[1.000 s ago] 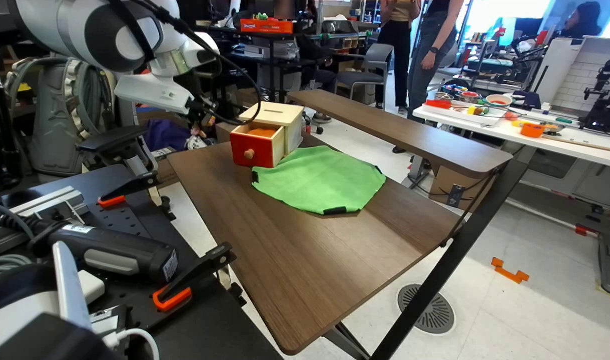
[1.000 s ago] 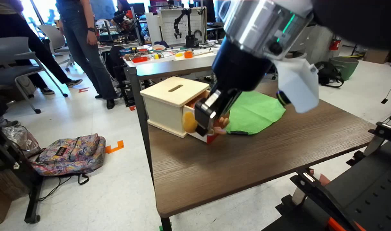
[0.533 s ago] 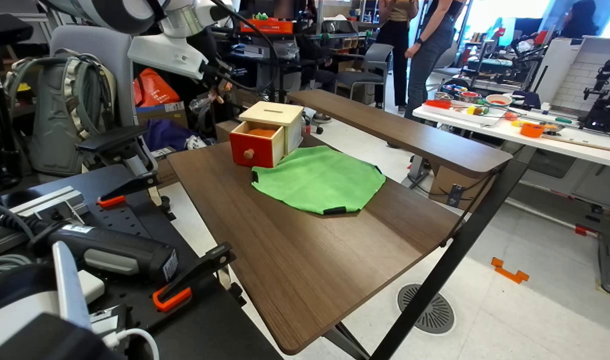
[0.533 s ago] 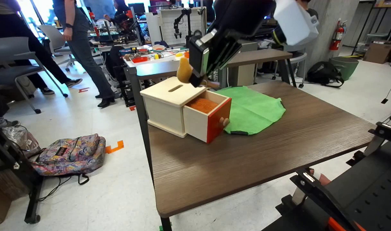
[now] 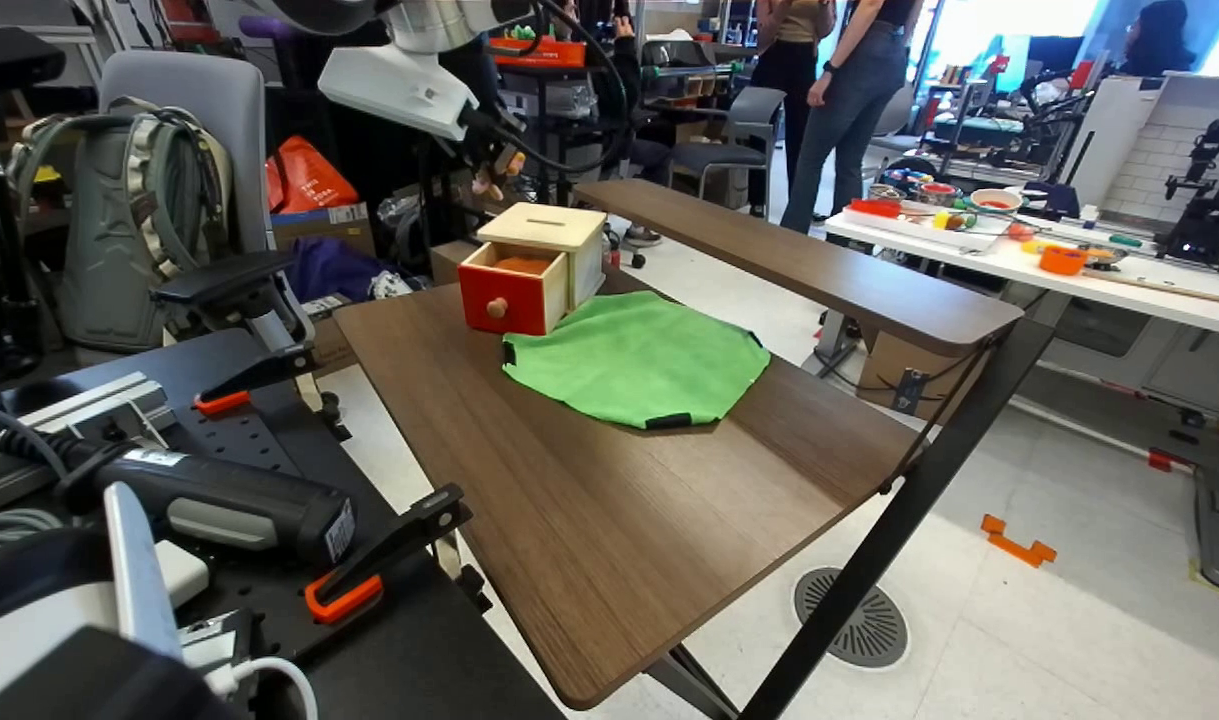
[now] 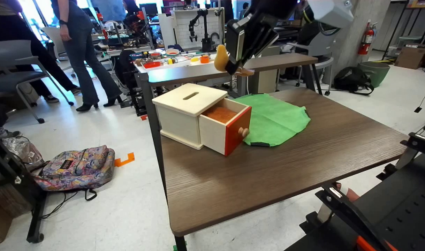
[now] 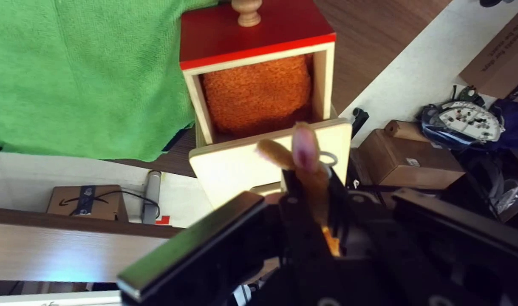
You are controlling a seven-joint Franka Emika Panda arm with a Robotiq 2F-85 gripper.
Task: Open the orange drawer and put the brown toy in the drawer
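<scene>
While pale floor (image 6: 128, 209) spreads around it, a brown table (image 6: 285, 181) stands below me, a grey chair (image 6: 13, 52) well apart. On the tabletop a green cloth (image 6: 275, 122) lies flat; just beside, a wooden box (image 6: 179, 122) has its red drawer (image 6: 235, 134) pulled out, rust-coloured fabric (image 7: 259, 93) inside. Higher than the box, my claw (image 7: 312, 182) pinches the brown toy (image 7: 306, 148).

You are in a robotics lab: around your counter (image 6: 285, 174) you can see another robot arm (image 6: 205, 29), a cluttered white workbench (image 5: 1014, 264), a monitor (image 6: 149, 8) and a red fire extinguisher (image 6: 367, 39).
</scene>
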